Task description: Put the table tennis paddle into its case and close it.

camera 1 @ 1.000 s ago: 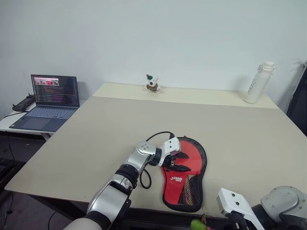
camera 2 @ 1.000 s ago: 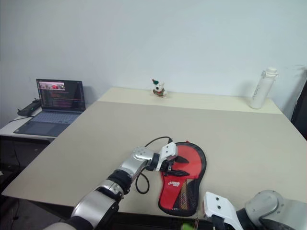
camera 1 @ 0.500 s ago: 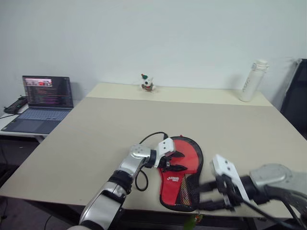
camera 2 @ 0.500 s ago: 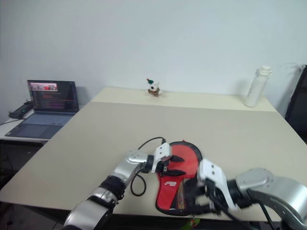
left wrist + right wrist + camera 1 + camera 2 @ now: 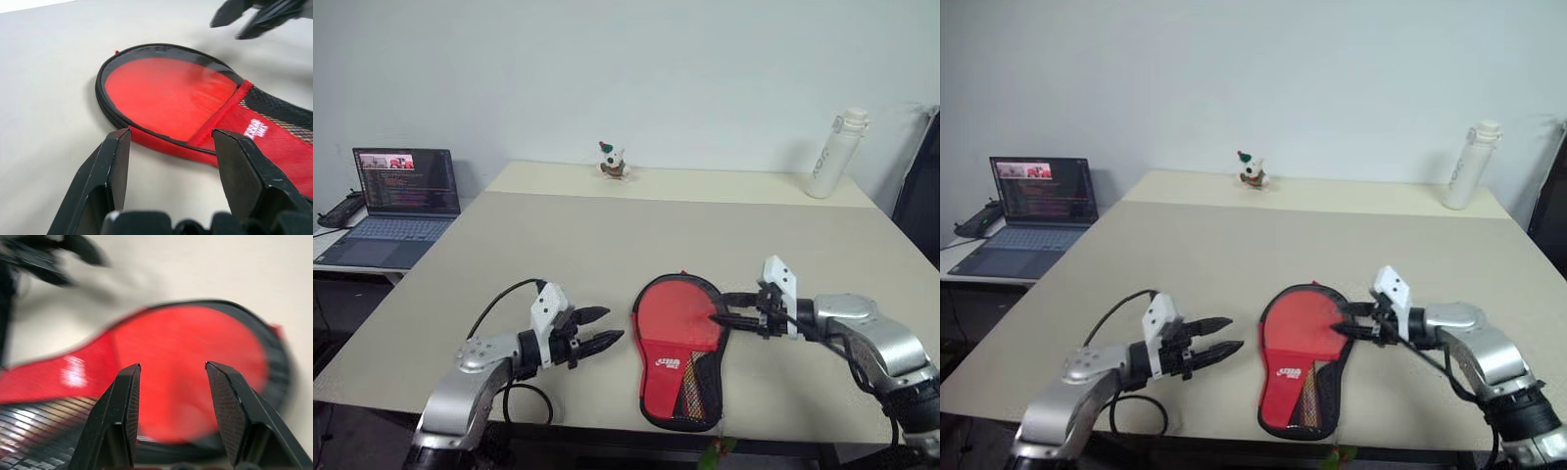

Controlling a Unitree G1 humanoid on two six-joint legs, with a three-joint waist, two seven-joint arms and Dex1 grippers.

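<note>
The case lies flat near the front edge of the table, red side up, round end pointing away, between the two arms. The left gripper hangs just left of the case, apart from it, fingers spread and empty. The right gripper sits at the case's right rim by the round end, fingers parted with nothing between them; contact with the rim cannot be judged from the head views. The left wrist view adds what the head views do not: a black zip border around the round red panel, a seam across the neck, and black mesh over the narrow end, with the other gripper's fingertips beyond. The right wrist view looks straight over the red round panel between two separated fingers. A white logo is printed on the neck; its lettering is too small to read. The paddle itself cannot be made out separately. At the far edge stand a white bottle and a small figurine; a laptop sits open on a side desk to the left.
</note>
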